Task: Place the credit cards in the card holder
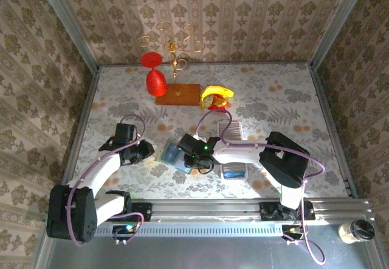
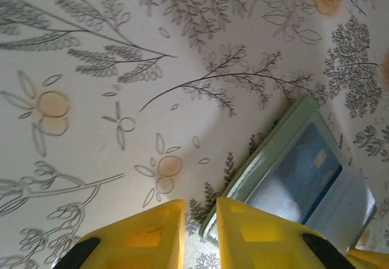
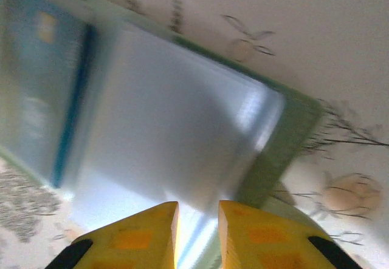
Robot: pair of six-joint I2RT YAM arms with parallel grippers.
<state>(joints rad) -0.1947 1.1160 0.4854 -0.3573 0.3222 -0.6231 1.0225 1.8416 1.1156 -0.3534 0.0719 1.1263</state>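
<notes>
Fingers from both arms close in on the holder [image 2: 265, 163]. It lies opened flat on the surface [image 2: 109, 160], pockets up, presumably so a card can slide in from above.

The left fingers [image 2: 140, 238] sit at the holder's left corner, drawn to a narrow slit. The corner runs under one of them, so I judge they are there to steady it. Whether they pinch its edge or are nearly closed on nothing I cannot tell.

The right fingers [image 3: 137, 238] hover over the holder's other half, above a clear sleeve [image 3: 176, 123], and are also nearly together. A bright streak fills the gap between them, and I cannot tell whether that is sleeve being gripped. The pose would suit lifting the sleeve or pressing a card home.

A blue card [image 2: 310, 172] lies in the half of the holder nearer the left fingers. It seems to sit behind plastic, so it looks already seated.

Just right of the holder is a white tray [image 1: 238, 126], likely the card supply. A blue patch at its near end may be another card, but it is too small to be sure.

Well beyond the holder stand a banana [image 1: 216, 93], a red goblet [image 1: 155, 78] by a wooden base [image 1: 177, 94] and a gold rack [image 1: 173, 41], all out of the working area.

The card carries a pale chip-like square. No text or brand is legible anywhere.
</notes>
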